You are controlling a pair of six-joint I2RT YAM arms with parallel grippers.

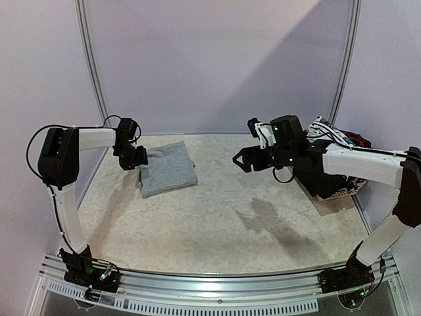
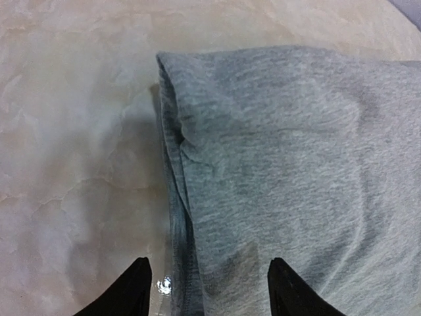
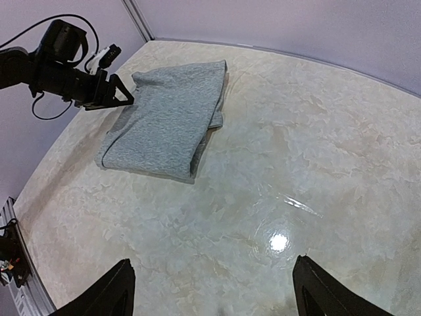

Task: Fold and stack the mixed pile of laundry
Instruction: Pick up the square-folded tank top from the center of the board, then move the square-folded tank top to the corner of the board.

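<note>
On table (image 1: 210,227): folded grey garment (image 1: 169,168) (left gripper (image 1: 139,162) at edge).

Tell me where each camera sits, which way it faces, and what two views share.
Top external: high behind the bases, looking down on the table; both arms, left claw, right claw.
Left wrist: on the left arm, looking down at the folded grey garment; two fingertips.
Right wrist: above the table, facing its left side; own fingertips.
Shared: top and right wrist both show the left claw at the garment's edge.
</note>
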